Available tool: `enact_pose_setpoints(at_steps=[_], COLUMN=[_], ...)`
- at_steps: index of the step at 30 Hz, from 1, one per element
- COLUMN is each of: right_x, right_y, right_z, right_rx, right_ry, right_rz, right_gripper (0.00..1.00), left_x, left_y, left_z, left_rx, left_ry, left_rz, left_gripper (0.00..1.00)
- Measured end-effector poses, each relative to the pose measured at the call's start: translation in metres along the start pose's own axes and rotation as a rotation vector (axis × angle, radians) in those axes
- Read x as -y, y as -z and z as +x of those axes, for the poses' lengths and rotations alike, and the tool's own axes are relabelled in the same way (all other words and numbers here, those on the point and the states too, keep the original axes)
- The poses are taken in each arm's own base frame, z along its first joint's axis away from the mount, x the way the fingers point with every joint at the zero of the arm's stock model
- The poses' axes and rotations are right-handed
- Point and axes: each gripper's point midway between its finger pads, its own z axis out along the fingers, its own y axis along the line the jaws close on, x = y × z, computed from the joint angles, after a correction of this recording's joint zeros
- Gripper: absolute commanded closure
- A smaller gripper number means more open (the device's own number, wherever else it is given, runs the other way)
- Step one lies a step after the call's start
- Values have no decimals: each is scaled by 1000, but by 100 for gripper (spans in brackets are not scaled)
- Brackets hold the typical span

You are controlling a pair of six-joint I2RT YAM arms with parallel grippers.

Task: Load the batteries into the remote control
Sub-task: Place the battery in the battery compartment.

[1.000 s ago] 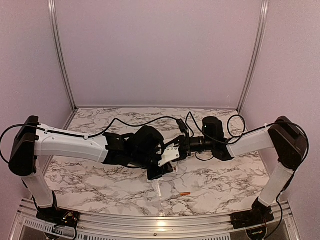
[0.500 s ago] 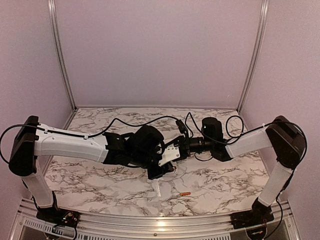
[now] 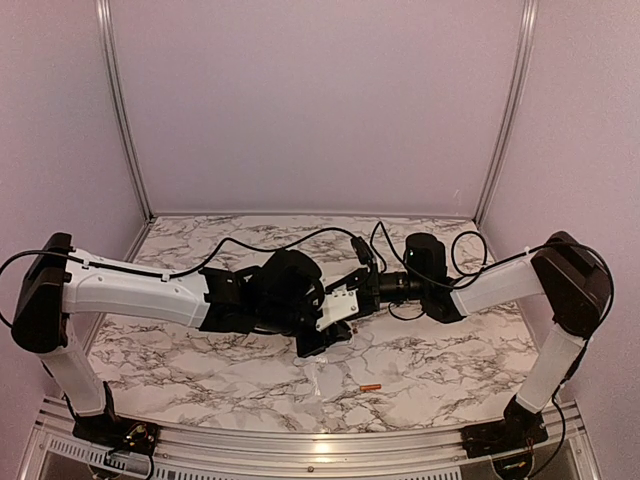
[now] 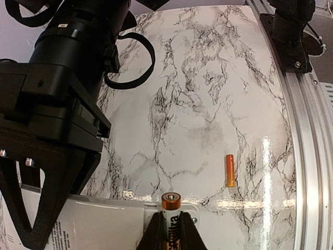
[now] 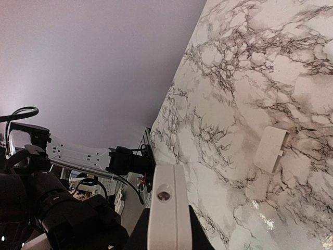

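Looking at the remote control (image 5: 166, 194) first: you have it off the table, white body edge-on in the right wrist view, clamped between the fingers of the right gripper (image 5: 166, 232), which is clenched on its two flat faces. From above it (image 3: 338, 308) sits between the two wrists over the middle of the marble table (image 3: 450, 360).

Battery one (image 4: 170, 209): black-and-gold cell with a copper-coloured end cap, pinched upright in the left wrist view by the left gripper (image 4: 170, 233), jaws closed on its sides. Its capped end sits right at the long edge of the remote's white body (image 4: 104, 225); you cannot tell from these views whether it touches or sits in the compartment.

Battery two (image 4: 229, 170): orange-red cell, lying flat on the marble, well apart from both grippers, near the front rail (image 4: 307, 156). Top view confirms it (image 3: 371, 387) alone on the near side of the table.

A small white rectangular cover (image 5: 270, 149) lies flat on the marble below the remote.
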Motion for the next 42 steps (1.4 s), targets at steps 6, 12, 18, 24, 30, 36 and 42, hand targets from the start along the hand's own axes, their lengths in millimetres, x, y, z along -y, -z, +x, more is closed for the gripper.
enact_pose_setpoints(at_steps=[6,12,18,24,30,36,42], right_x=[-1,-1,0,0,-1,-2,-2], right_y=[0,0,0,0,0,-1,-1], right_z=[1,1,0,0,0,-1,0], right_rx=[-4,-4,1,1,4,5,3], right_ry=[2,2,4,4,4,1,1], right_rz=[-3,-3,1,1,-1,-4,-5], right_gripper=[100,100,100,100,100,100,100], left_x=[1,1,4,4,4,4,6], left_y=[2,3,3,3,3,4,5], left_z=[9,9,8,8,9,11,11], left_rx=[-13,-11,-9,-11,-14,-28,-33], left_ry=[2,1,7,12,23,34,37], left_rz=[-6,-8,2,3,4,5,13], left_gripper=[91,78,77,75,74,74,70])
